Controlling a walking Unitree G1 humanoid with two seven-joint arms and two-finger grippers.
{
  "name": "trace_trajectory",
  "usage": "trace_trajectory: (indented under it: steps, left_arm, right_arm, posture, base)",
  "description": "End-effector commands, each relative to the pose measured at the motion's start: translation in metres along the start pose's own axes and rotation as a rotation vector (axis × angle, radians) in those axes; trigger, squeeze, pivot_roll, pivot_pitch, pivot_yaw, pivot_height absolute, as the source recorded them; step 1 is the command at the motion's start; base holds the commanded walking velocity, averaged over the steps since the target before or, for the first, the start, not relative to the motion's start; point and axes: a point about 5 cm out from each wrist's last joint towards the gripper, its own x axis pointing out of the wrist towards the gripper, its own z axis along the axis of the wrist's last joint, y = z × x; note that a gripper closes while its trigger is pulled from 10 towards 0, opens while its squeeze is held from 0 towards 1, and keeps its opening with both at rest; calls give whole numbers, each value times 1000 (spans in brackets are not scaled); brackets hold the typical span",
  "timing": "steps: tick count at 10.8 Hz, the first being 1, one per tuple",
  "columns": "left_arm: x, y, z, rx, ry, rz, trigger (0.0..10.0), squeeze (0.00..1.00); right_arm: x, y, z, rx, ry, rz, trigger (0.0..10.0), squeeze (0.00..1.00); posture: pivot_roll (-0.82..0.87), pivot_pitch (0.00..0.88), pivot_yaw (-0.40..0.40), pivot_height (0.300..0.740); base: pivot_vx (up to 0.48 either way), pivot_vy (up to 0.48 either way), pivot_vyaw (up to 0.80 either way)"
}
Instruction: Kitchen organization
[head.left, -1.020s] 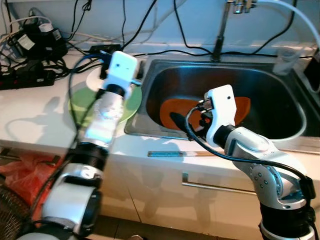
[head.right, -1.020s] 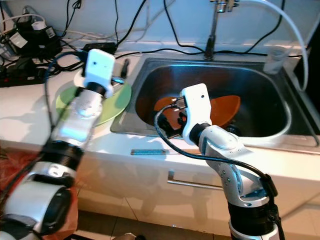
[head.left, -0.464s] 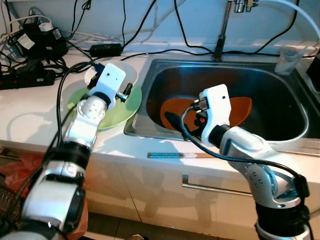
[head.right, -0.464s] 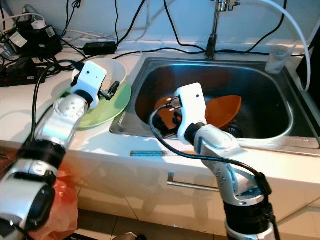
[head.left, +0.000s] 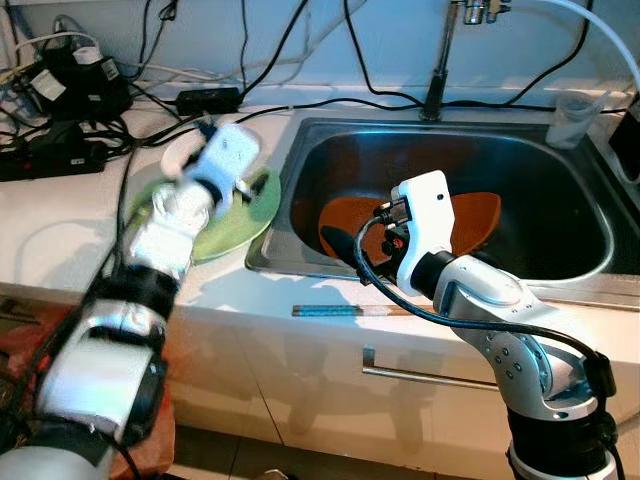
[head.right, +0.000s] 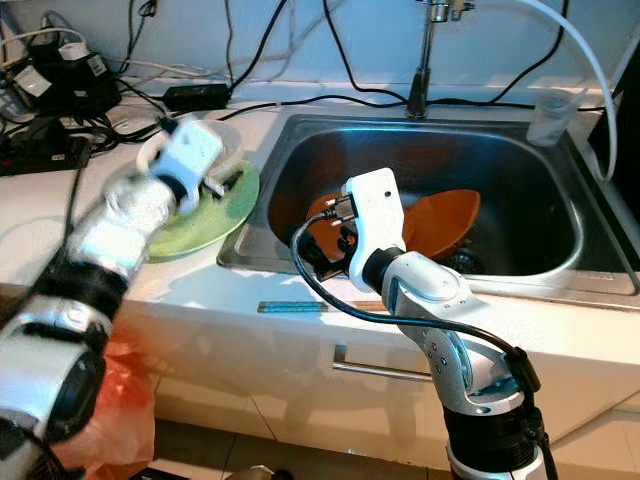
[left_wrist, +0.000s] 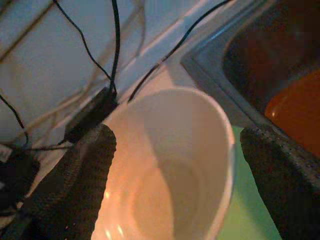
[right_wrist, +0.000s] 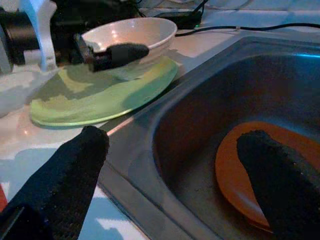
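A white bowl (left_wrist: 165, 170) sits on a green plate (head.left: 225, 215) on the counter left of the sink (head.left: 560, 270). My left gripper (head.left: 243, 185) is at the bowl, open, with the bowl between its fingers; the arm is blurred. Orange plates (head.left: 470, 215) lie in the sink basin. My right gripper (head.left: 345, 245) is open above the sink's front left corner, nothing between its fingers (right_wrist: 85, 165), with an orange plate (right_wrist: 245, 170) ahead of it.
A faucet (head.left: 438, 70) rises behind the sink and a clear cup (head.left: 572, 120) stands at its back right corner. Power strips and cables (head.left: 60, 150) crowd the back left of the counter. A thin blue stick (head.left: 345, 311) lies along the counter's front edge.
My left arm came down toward the bowl and is blurred now. My right gripper shifted slightly left along the sink's front. The bowl and plates stayed put.
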Motion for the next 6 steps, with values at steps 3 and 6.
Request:
trace_trajectory:
  steps: [3, 6]
  left_arm:
    - [-1, 2, -13, 41, 99, -126, 10000, 0]
    - [-3, 7, -24, 51, 146, -121, 10000, 0]
  right_arm:
    - [-2, 2, 2, -2, -9, 4, 10000, 0]
    - [-5, -1, 1, -2, -7, -12, 10000, 0]
  posture:
    - [-60, 0, 111, 740]
    - [-70, 0, 113, 740]
  base:
    - [0, 0, 0]
    - [0, 0, 0]
